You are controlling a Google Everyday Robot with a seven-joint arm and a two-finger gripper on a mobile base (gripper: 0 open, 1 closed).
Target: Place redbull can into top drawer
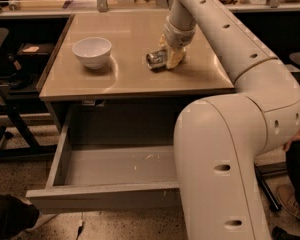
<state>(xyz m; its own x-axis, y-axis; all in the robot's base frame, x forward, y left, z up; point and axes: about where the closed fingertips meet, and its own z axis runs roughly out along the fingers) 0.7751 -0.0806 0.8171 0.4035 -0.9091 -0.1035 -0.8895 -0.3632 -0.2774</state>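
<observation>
Redbull can (156, 60): slim silver metal, lying on its side right of centre on the desk (135, 81), beyond the open top drawer (115, 166); likely light, slick, easily dented; gripper (174, 58) clasped over its right end, best held mid-body.

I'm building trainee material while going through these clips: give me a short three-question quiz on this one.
1. True or false: the can stands upright in the drawer.
2. The bowl is: A in the drawer; B on the desk, apart from the can; C stacked on the can.
3. Fill in: the hand is low over the desk, right by the ___.
Key: 1 false, it lies on its side on the desk; 2 B; 3 can.
</observation>
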